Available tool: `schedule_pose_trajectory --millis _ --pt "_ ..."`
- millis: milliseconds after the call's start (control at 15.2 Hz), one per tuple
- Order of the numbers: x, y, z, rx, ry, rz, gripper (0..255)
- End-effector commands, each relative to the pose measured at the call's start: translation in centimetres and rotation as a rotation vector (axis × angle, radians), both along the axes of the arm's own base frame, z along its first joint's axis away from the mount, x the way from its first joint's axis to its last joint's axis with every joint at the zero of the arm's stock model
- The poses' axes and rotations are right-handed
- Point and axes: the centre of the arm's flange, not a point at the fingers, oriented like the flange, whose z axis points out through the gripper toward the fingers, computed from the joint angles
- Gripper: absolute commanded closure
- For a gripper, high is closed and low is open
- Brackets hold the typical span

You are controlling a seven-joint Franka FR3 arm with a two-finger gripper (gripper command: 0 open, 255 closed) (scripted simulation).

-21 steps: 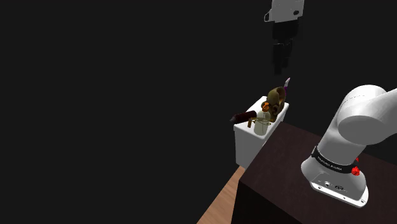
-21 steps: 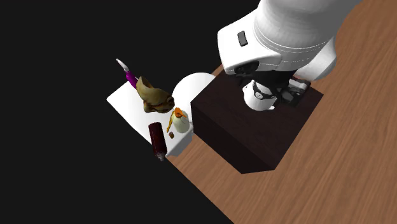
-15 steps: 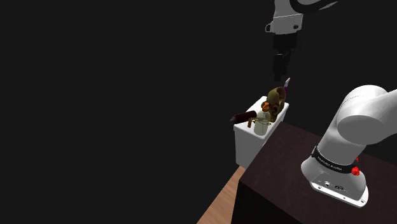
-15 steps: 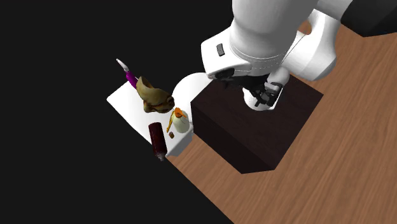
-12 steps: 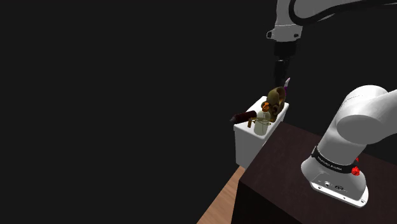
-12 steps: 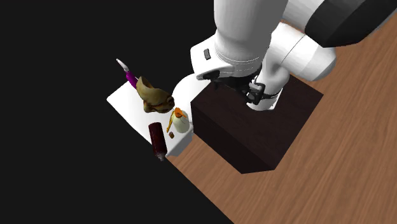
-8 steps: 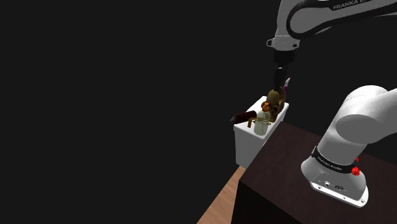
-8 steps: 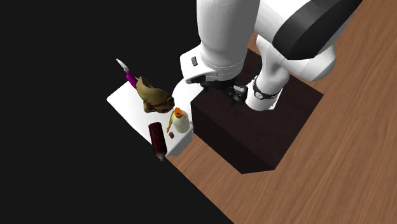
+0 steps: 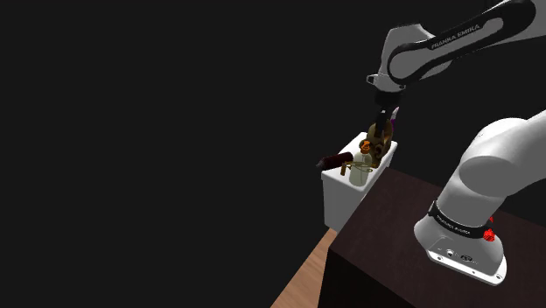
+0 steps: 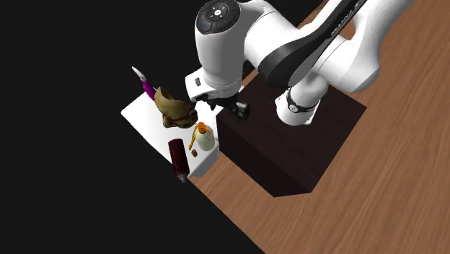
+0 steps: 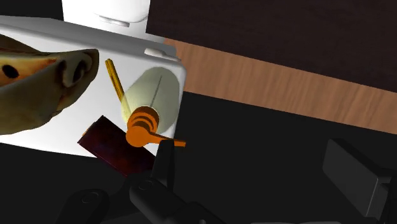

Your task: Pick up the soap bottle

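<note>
The soap bottle [image 10: 205, 139] has a cream body and an orange pump. It stands on a white box-shaped top [image 10: 141, 116], at the corner near the stand. In the shoulder view the soap bottle [image 9: 357, 172] sits between a dark red cylinder and a brown lump. My gripper [image 10: 225, 110] hangs open over that top, near the brown lump, a little above the things. In the wrist view the soap bottle [image 11: 154, 94] lies just beyond one finger [image 11: 165, 167], outside the gap of the gripper [image 11: 261, 172]. My gripper [image 9: 382, 124] holds nothing.
A brown lump [image 10: 174, 108], a dark red cylinder [image 10: 178, 159] and a purple-handled item [image 10: 146, 85] share the white top. A rounded white lid [image 11: 107, 10] lies beside it. The dark stand [image 10: 288, 159] rests on a wooden floor [image 10: 360, 202]. A black area surrounds the rest.
The arm has swung from over the stand toward the white top and come down near the brown lump. The fingers have stayed open. The things on the top have not moved.
</note>
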Motion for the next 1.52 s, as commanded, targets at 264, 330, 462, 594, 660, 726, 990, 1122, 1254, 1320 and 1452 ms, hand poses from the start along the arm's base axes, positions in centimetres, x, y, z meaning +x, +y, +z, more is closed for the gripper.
schedule_pose_trajectory --millis 264,330,462,594,660,726,990,1122,1254,1320,1452 --pt "1.6 -4.5 -6.0 -0.004 -0.051 0.049 0" --pt "1.9 -5.3 -7.0 -0.004 -0.059 0.057 0" --pt "2.5 -6.8 -9.0 -0.004 -0.075 0.073 0" --pt "3.0 -8.0 -10.4 -0.004 -0.087 0.085 0" --pt "3.0 -8.0 -10.9 -0.004 -0.087 0.085 0" --pt "3.0 -8.0 -11.5 -0.004 -0.087 0.085 0" --pt "3.0 -8.0 -13.6 -0.004 -0.087 0.085 0" --pt "3.0 -8.0 -14.4 -0.004 -0.087 0.085 0" --pt "2.9 -7.9 -14.4 -0.004 -0.087 0.085 255" --pt "2.9 -7.9 -14.4 -0.004 -0.087 0.085 255" --pt "2.9 -7.9 -14.4 -0.004 -0.087 0.085 255"
